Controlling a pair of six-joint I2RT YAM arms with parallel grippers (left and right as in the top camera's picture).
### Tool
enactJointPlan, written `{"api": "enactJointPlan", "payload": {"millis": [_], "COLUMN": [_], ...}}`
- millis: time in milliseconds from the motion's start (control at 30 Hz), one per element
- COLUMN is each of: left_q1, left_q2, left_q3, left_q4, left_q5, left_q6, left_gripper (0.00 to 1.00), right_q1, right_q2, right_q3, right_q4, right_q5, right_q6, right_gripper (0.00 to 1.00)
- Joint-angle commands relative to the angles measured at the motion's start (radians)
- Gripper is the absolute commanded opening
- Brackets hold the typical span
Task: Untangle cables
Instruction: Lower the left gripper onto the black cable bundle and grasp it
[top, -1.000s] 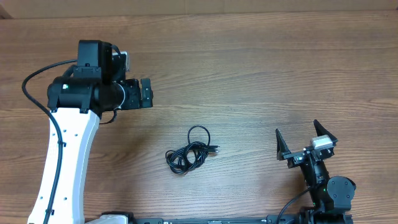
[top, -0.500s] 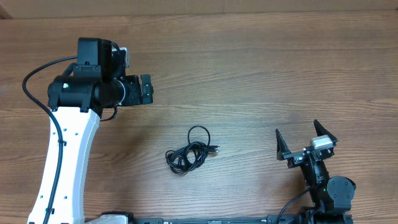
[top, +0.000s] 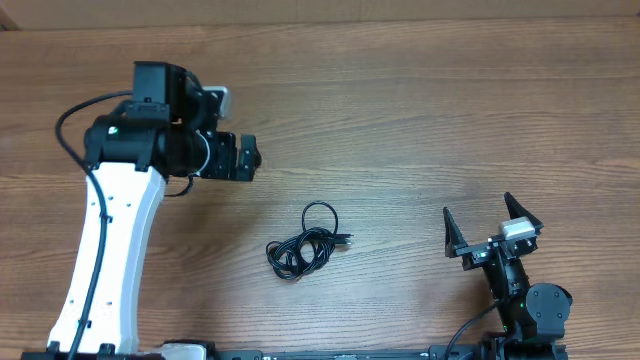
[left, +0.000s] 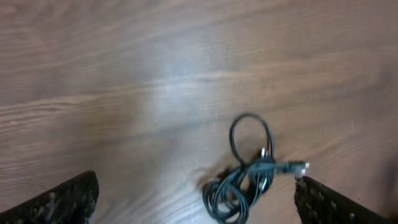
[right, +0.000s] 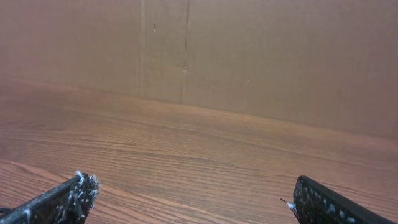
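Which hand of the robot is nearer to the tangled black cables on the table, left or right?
Left. In the overhead view the left hand hovers open, up and left of the cables. The right hand, also open, is farther away on their right.

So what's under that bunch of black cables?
Only the wooden table shows under the cables, and it shows through their loops too. The thin strips of wood right beneath the strands are covered, so I can't see those.

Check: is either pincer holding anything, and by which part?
Nothing held: the left pincer and right pincer are open, empty; thin black tangled cables lie on the wooden table.
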Motion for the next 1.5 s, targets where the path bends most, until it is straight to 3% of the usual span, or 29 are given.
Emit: {"api": "enactJointPlan", "payload": {"millis": [0,500,667,833,967,1233,1467], "left_q1": [-0.05,-0.146,-0.157,-0.161,-0.161,-0.162,-0.183], "left_q2": [0.058,0.157,0.158,0.158,0.158,0.158,0.158], "left_q3": [0.021,-0.04,-0.225,-0.368,-0.437,-0.542,-0.607], "left_q4": [-0.064,-0.195,-0.093,-0.024,0.005,0.144,0.267], "left_q5": [0.037,0.06,0.075,0.214,0.211,0.012,-0.015], "left_q6": [0.132,0.084,0.076,0.08,0.053,-0.136,-0.194], "left_gripper": [1.0,1.0,1.0,1.0,1.0,1.0,1.0], "right_q1": [-0.006,-0.006,-0.006,-0.006,-0.006,-0.006,-0.006], "right_q2": [-0.009,-0.009,-0.009,-0.009,-0.009,-0.009,-0.009], "right_q3": [-0.01,-0.01,-0.01,-0.01,-0.01,-0.01,-0.01], "right_q4": [0.005,0.005,0.005,0.005,0.005,0.005,0.005], "right_q5": [0.007,0.007,0.007,0.007,0.007,0.007,0.007], "right_q6": [-0.001,0.0,0.0,0.0,-0.001,-0.001,-0.001], "right_gripper": [1.0,1.0,1.0,1.0,1.0,1.0,1.0]}}
